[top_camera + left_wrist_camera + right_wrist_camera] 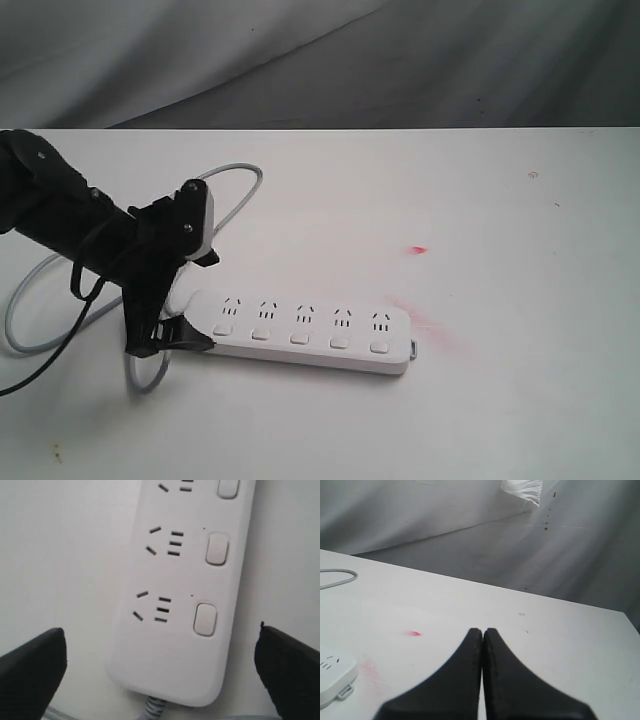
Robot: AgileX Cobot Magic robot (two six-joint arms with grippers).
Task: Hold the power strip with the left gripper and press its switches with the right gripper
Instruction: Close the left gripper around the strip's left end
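Strip (310, 335) lies flat on table (500, 250), its cord end between the fingers (35, 670) of left gripper (195, 300); that gripper is spread wide, one finger on either side of the strip, table showing in the gap on each side, neither finger seen touching; switches (300, 339) run in a row away from the fingertips, the nearest just ahead of them; cord (235, 175) leaves the strip between the fingers and loops behind the gripper. Right gripper (483, 632) is outside the exterior view; its fingers are pressed together on nothing, over the table; the strip's far end lies off to one side, apart from it; red mark (413, 633) near that end.
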